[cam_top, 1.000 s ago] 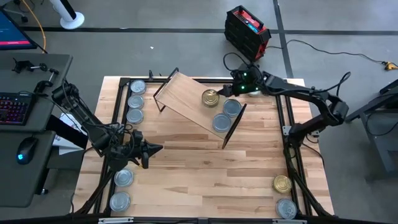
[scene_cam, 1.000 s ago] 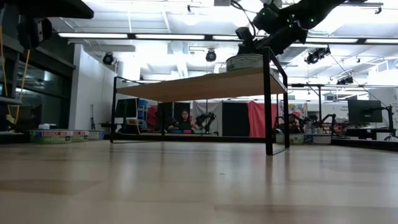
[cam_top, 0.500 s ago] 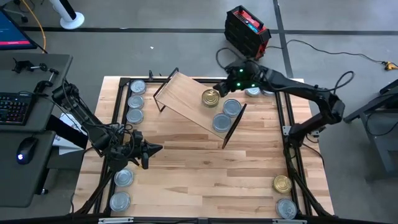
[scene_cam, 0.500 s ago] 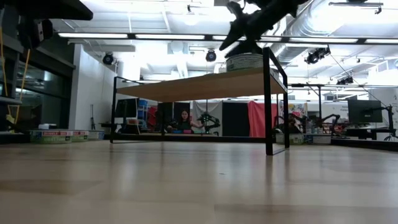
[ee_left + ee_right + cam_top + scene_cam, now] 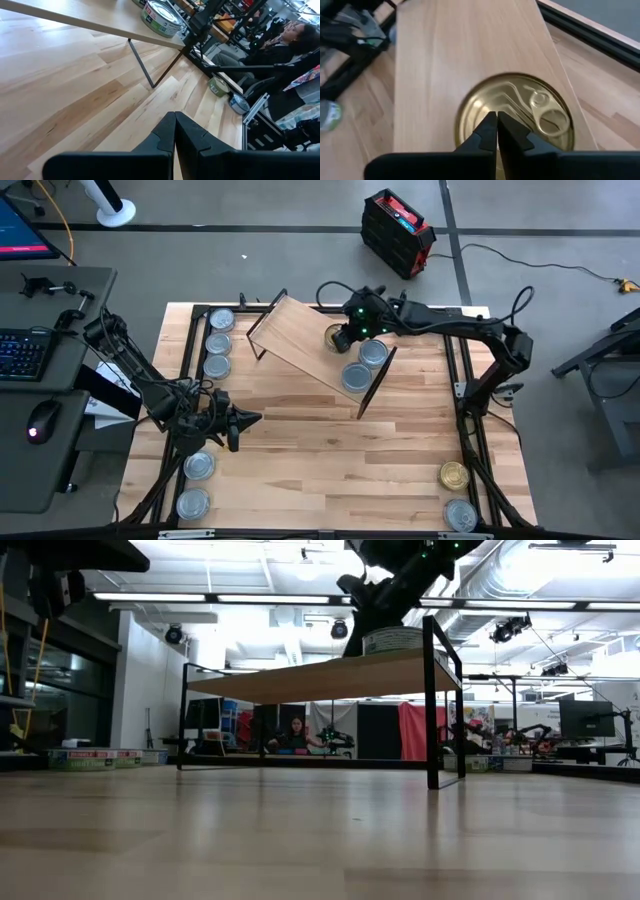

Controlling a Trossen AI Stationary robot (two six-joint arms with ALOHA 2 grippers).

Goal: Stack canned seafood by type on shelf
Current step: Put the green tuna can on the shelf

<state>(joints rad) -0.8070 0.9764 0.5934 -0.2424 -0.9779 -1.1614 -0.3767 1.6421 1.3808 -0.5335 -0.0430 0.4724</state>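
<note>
Your right tool [image 5: 496, 131], fingers pressed together and empty, hangs just above the gold-topped can [image 5: 515, 112] on the shelf [image 5: 300, 340], beside two silver-topped cans [image 5: 364, 364]; your left tool [image 5: 174, 137] waits, likewise pressed together.

My right arm is hiding most of the gold-topped round tin [image 5: 333, 335]; labels are reading too small.

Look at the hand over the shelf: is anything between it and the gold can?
No, nothing visible. The right hand is shut, right above the gold can on the shelf, with only air between them. The two silver cans sit off to the side.
</note>
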